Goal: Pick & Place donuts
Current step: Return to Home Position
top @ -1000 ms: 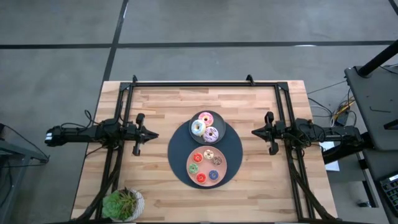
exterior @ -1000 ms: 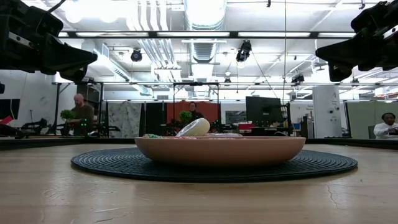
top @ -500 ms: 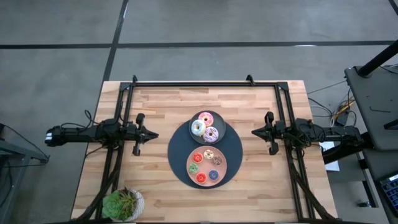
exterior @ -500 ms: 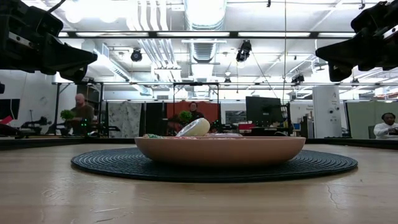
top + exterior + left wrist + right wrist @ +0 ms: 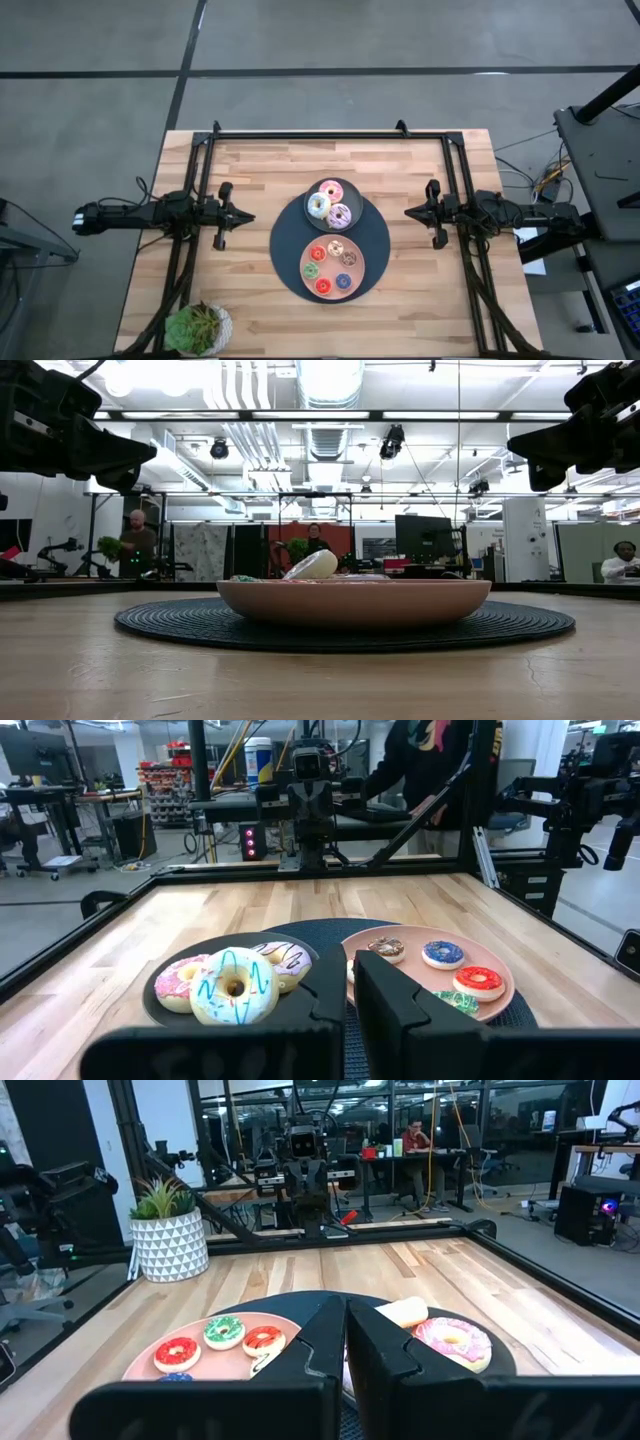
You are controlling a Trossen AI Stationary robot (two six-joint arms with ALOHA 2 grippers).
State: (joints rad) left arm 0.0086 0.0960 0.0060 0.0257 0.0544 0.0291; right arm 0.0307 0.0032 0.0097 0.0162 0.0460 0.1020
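large donuts (image 5: 318, 206): pink, white and lilac frosting, grouped on the grey plate (image 5: 353, 197) at the mat's (image 5: 285, 245) far side | small donuts (image 5: 318, 253): red, green, tan, brown, blue, laid on the pink plate (image 5: 357, 271) just nearer | left gripper (image 5: 248, 216): held left of the mat, jaws closed on nothing | right gripper (image 5: 408, 212): held right, likewise closed

Table (image 5: 250, 170): pale wood planks, smooth, visible grain, slight sheen; round mat (image 5: 285, 250) at frame centre: dark ribbed weave, matt; pink plate (image 5: 350, 602): smooth, matt; donuts (image 5: 213, 1001): glossy frosting, plastic look; frame rail (image 5: 300, 133) along table's upper edge: black metal.
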